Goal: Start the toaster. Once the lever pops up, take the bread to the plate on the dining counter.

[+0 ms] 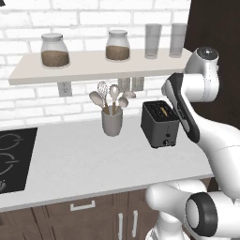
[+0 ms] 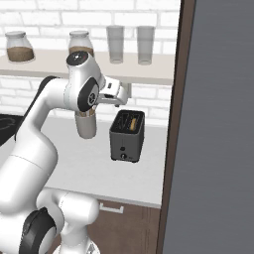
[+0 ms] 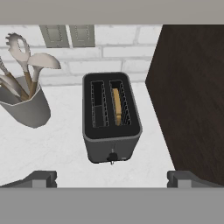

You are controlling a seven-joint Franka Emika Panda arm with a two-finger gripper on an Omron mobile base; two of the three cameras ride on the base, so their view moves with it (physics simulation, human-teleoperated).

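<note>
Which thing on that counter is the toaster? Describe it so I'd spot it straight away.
Find the white worktop under the shelf of jars. Right of the grey utensil cup stands the toaster, a small dark grey box. Unlike the cup, it has two top slots, one holding a tan bread slice.

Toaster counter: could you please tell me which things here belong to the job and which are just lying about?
Job: toaster; bread in its right slot; open gripper.
Lying about: utensil cup; two jars; two glasses; hob.
</note>
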